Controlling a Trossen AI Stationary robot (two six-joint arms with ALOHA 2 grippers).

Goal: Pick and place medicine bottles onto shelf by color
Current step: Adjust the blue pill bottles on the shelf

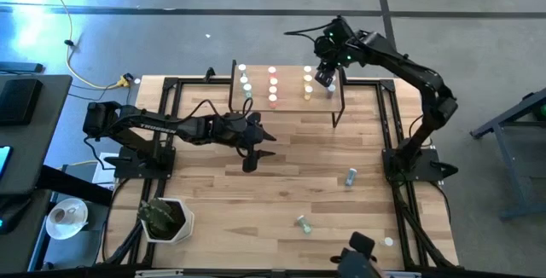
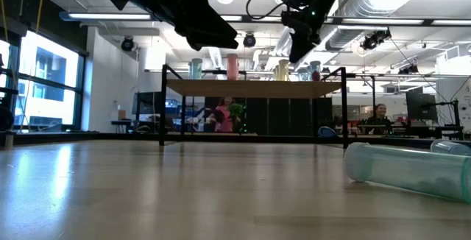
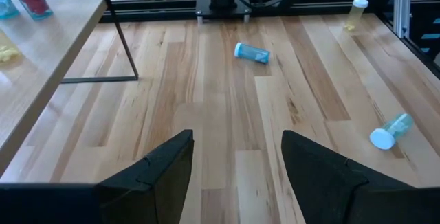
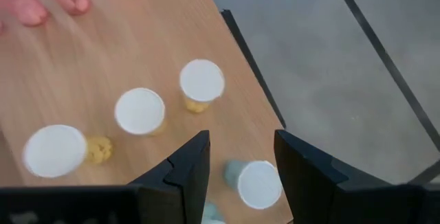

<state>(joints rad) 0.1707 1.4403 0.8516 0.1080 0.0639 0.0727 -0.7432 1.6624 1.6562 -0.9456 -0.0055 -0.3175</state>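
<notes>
table (image 1: 299,163): two bottles lying | left pincer (image 3: 237,159) spread | right pincer (image 4: 240,159) spread, perhaps over shelf (image 1: 290,99)

**Open workshop around a wood table**

The table (image 1: 281,184) stands on a grey floor (image 1: 478,22) crossed by dark lines. Beside the table's left end sits a black desk (image 1: 34,141), with a yellow cable (image 1: 90,78) trailing on the floor behind it. Beyond the table's far edge, tall windows (image 2: 44,85) let in daylight, pipes and ducts (image 2: 397,4) run under the ceiling, and a person (image 2: 379,115) sits among monitors (image 2: 423,107).
</notes>
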